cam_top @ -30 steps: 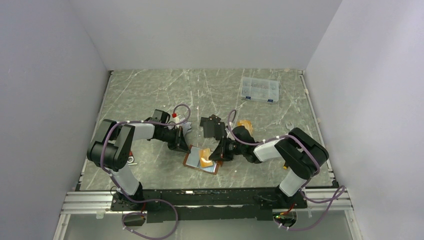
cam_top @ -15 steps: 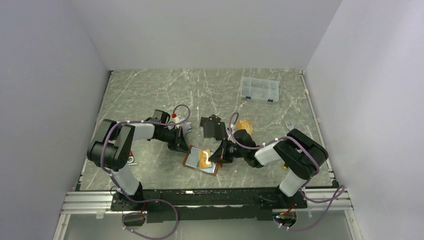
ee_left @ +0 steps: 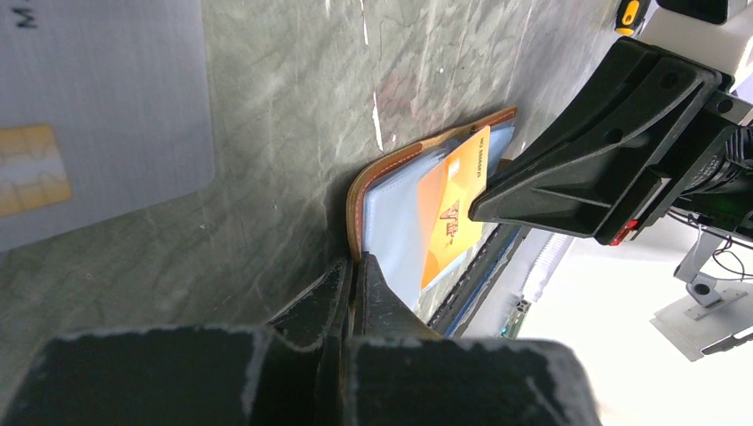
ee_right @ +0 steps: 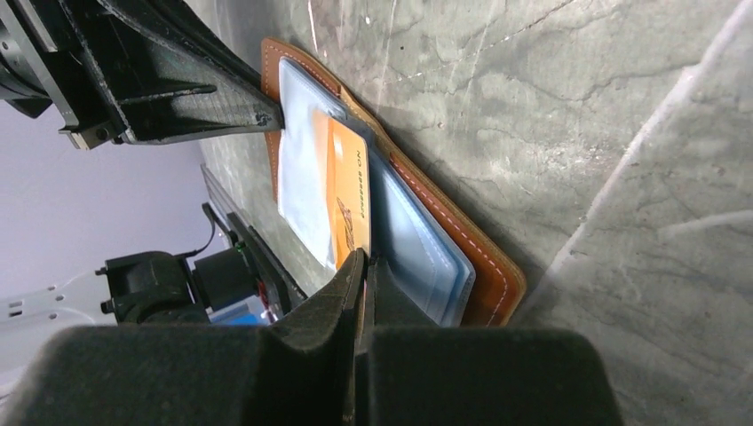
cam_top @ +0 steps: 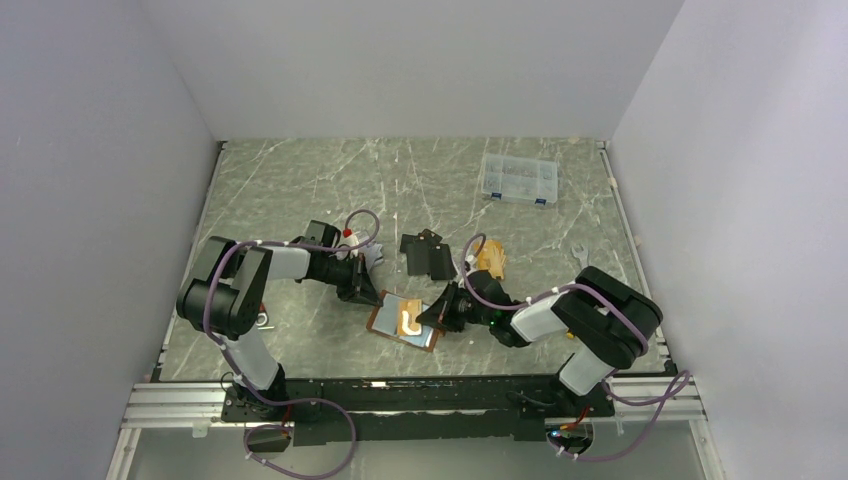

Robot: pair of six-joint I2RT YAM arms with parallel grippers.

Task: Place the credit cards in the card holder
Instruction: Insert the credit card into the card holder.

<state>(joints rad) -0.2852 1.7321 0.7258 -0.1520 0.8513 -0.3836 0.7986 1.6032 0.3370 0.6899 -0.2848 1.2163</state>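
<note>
Clear compartment box (cam_top: 518,180) far right on grey marble table (cam_top: 300,180).

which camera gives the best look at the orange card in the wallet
Left wrist: the orange card faces it, print visible. Right wrist sees it steeply foreshortened; top external shows only a small orange patch.

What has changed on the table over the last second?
The right gripper shifted toward the table's near edge and closed on the orange card lying in the card holder. The left gripper, shut, stayed pressed at the holder's edge, and the holder did not move.
</note>
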